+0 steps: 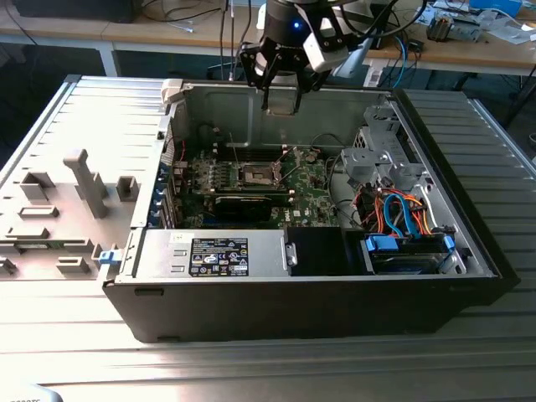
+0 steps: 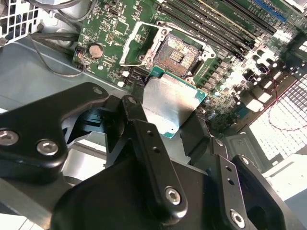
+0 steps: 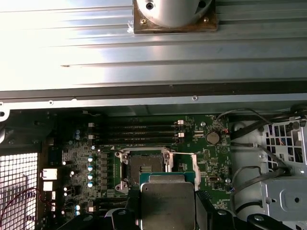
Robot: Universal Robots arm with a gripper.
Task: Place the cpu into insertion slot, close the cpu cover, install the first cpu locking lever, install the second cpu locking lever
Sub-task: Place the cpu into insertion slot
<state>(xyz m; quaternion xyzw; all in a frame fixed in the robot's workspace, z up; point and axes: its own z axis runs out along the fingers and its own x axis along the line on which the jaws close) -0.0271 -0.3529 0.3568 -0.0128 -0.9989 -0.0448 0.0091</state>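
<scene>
- The cpu (image 2: pixel 169 98): flat square chip with a matt silvery-grey metal top and a thin green edge. Print on its top cannot be made out. It hangs in the air above the open computer case (image 1: pixel 251 318), clear of the board.
- The gripper (image 2: pixel 165 117): black fingers (image 2: pixel 136 120) about half open, gripping two opposite edges of the cpu, holding it flat.
- The insertion slot (image 2: pixel 176 53): dark square recess with a silver rim, uncovered, apart from the cpu.
- The cpu cover (image 2: pixel 136 43): thin silver frame swung off the slot, standing at its edge.
- The motherboard (image 1: pixel 310 201): green, with long black memory slots (image 3: pixel 136 132) and a coin cell (image 2: pixel 96 50).
- The label (image 1: pixel 219 255): black with white print too small to read, on the grey box at the case's near side.
</scene>
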